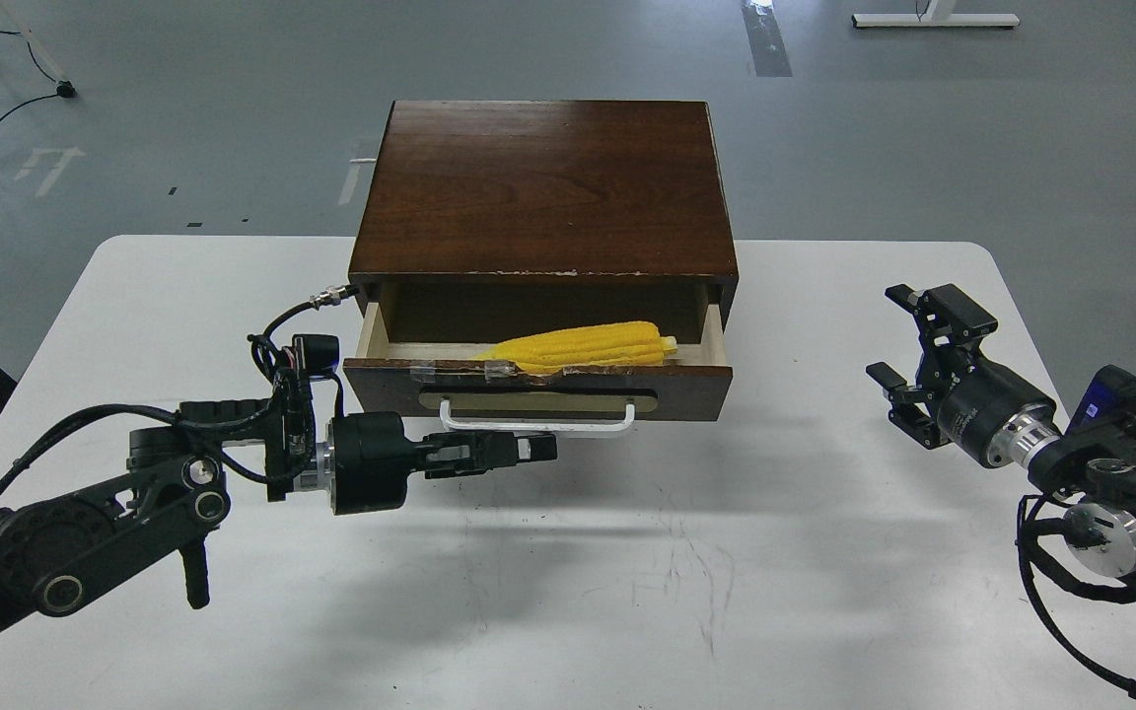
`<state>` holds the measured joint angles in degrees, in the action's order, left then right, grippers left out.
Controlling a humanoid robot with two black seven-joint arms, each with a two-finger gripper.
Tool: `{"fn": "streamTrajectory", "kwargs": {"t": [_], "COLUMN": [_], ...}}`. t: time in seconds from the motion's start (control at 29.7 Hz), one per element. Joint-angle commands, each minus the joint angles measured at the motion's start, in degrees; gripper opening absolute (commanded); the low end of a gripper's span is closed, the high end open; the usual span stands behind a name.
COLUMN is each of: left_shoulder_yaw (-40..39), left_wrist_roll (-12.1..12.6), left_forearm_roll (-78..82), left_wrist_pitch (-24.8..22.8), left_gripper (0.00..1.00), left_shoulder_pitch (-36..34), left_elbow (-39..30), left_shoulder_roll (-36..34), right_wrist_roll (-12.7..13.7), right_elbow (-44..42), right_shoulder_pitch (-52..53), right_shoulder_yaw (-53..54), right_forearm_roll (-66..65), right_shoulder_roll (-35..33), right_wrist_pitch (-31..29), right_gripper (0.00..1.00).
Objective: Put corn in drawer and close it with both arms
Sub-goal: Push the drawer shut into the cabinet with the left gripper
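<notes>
The yellow corn (578, 345) lies inside the partly open drawer (538, 390) of the dark brown cabinet (543, 187). The drawer's white bar handle (536, 419) faces me. My left gripper (533, 450) is shut and empty, lying sideways just below and in front of the handle, against the drawer front. My right gripper (908, 355) is open and empty, well to the right of the drawer above the table.
The white table (627, 572) carries the cabinet at its far middle. Grey floor with cables lies beyond. My left arm's cable (297, 311) loops next to the drawer's left corner.
</notes>
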<state>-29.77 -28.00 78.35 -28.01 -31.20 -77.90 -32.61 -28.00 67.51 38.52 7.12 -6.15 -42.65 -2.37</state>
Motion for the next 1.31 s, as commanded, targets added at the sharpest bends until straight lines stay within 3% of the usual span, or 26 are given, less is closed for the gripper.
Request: {"fn": "streamTrajectory", "kwargs": {"t": [0.0,1.28], "left_shoulder_yaw": [-0.3,-3.3], "left_wrist_roll": [0.0,0.0], "left_forearm_roll": [-0.4,-2.8], "left_wrist_pitch": [0.0,0.0], "left_gripper": [0.0,0.0], "left_shoulder_pitch": [0.0,-1.0], "left_elbow": [0.5,8.6], "left_shoulder_roll": [0.1,2.5], "right_wrist_roll": [0.0,0.0], "right_elbow": [0.2,0.2], "right_shoulder_pitch": [0.0,-3.2], "right_shoulder_yaw": [0.0,0.1], "right_forearm_roll": [0.0,0.0], "right_shoulder_roll": [0.3,1.3], "right_wrist_pitch": [0.0,0.1], "right_gripper": [1.0,1.0]}}
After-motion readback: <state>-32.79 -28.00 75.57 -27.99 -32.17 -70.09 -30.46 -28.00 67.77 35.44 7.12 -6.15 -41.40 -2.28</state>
